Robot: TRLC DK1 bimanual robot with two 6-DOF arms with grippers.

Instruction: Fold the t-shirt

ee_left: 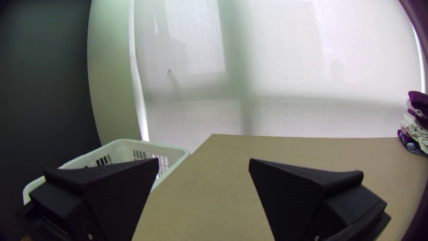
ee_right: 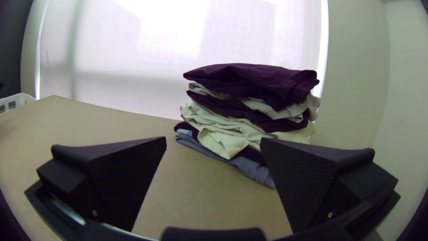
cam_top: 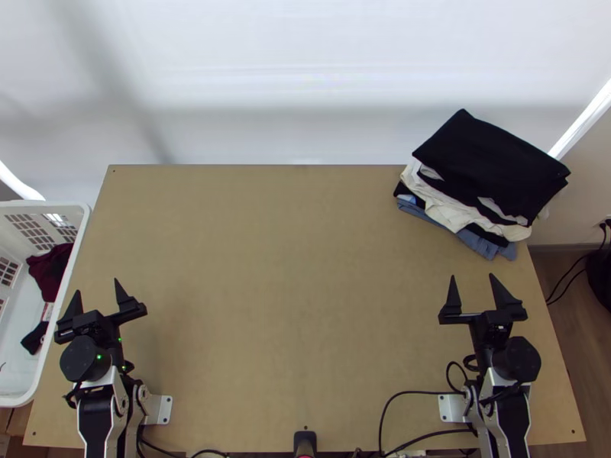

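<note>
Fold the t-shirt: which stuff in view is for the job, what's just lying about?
Job (likely):
- left gripper, open
- right gripper, open
- table
- clothes stack, far right corner; can't tell if it holds the t-shirt
- white basket left of table, dark red cloth inside

Just about:
- black cables, near edge

My two flat black fingers [ee_left: 307, 196] parted above tabletop [ee_left: 209, 192]; white laundry basket [ee_left: 120, 154] beside it, stacked clothes [ee_left: 417, 127] near far edge.
</note>
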